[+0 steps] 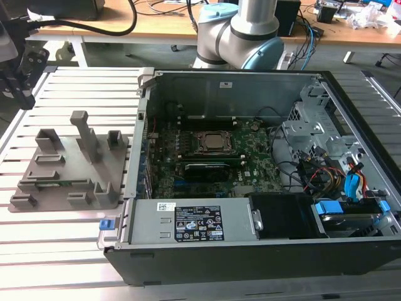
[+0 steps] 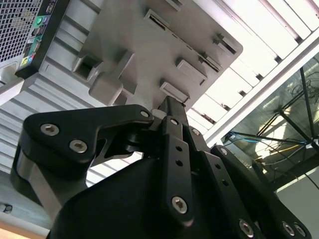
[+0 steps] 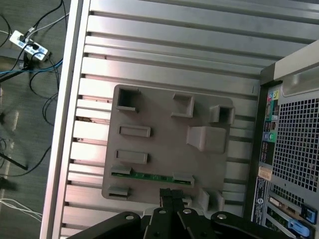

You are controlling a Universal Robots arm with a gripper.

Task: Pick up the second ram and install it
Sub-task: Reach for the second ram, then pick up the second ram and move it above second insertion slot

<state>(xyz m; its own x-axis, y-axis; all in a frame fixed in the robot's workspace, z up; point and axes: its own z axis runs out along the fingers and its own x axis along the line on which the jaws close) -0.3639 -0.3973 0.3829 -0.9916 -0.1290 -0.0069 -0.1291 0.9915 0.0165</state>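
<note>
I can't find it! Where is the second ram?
The second ram lies slotted in the gray holder tray, on the exterior view's left of the computer case.

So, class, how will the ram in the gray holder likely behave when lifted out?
The ram is a thin flat board, so probably stiff and light. It stands on edge in the holder's slots, so freed it would likely tip over. Only its narrow edge shows, so a grip may slip.

Printed label (image 1: pixel 199 224) on power supply cover (image 1: pixel 147 224): no text legible.
</note>
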